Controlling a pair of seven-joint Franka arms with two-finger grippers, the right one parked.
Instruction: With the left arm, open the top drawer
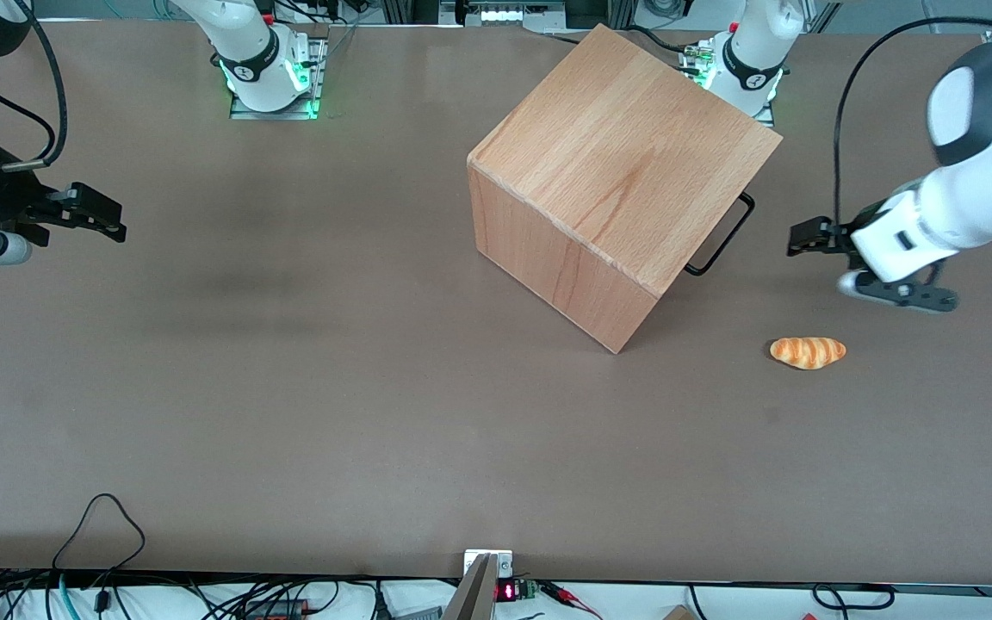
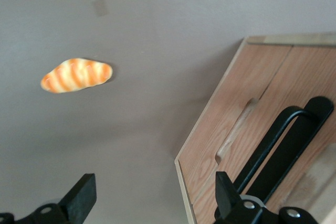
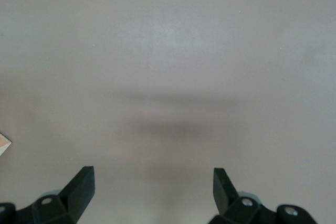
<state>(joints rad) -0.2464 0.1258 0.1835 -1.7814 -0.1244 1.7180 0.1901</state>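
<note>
The wooden cabinet [image 1: 625, 172] sits turned on the brown counter [image 1: 289, 387], one corner pointing toward the front camera. The top drawer [image 2: 247, 129] is shut, its front panel flush with the casing; only its thin black loop handle [image 1: 724, 237] sticks out toward the working arm's end of the counter. The left arm [image 1: 970, 172] holds its end effector [image 1: 799, 237] level with that handle, at about three o'clock from it and apart from it, fingers [image 2: 81, 195] spread wide with nothing between them. A bread roll [image 1: 808, 352] lies on the counter at about five o'clock from the handle, nearer the front camera.
</note>
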